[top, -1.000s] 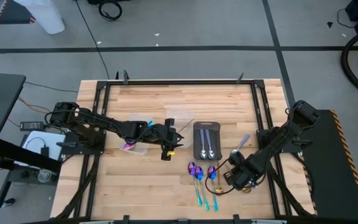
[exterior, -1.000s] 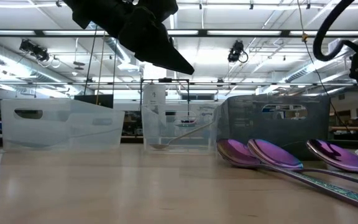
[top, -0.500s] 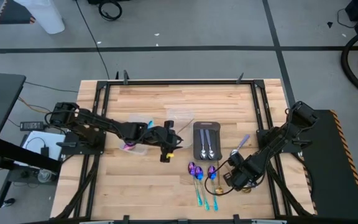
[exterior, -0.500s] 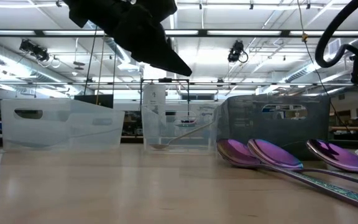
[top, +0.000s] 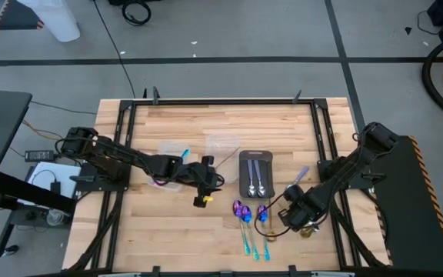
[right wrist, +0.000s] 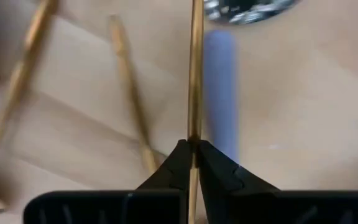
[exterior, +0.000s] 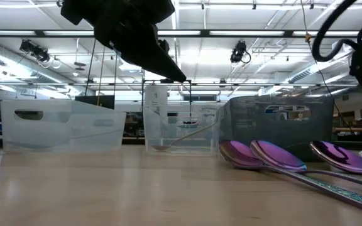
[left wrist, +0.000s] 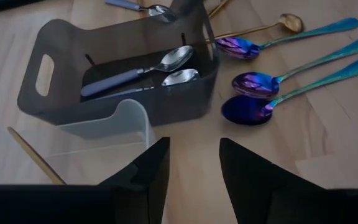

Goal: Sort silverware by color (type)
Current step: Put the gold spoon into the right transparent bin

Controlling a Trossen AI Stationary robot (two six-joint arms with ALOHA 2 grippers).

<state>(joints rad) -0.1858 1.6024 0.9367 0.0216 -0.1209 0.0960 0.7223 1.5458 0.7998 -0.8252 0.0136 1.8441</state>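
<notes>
Wooden surface (top: 191, 231) from above: my right gripper (top: 283, 218) sits low beside the purple spoons (top: 244, 215); my left gripper (top: 202, 185) hovers mid-table, jaws released. Low view: purple bowls lie near the front edge, tubs behind. Right wrist: jaws clenched on a gold handle (right wrist: 195, 74), thin, stiff, slick, probably light; neighbours crowd it, so lift straight.

Right gripper (right wrist: 193, 149): you see two dark fingers (right wrist: 174, 163) pinched together on thin gold handle (right wrist: 196, 68), which runs straight away from fingertips. Two more gold handles (right wrist: 129, 87) lie slanted on wood table (right wrist: 303, 112) beside it. Blurred blue-grey handle (right wrist: 219, 81) lies just alongside held one, stopping short of shiny silver bowl (right wrist: 247, 9) at far edge.
</notes>
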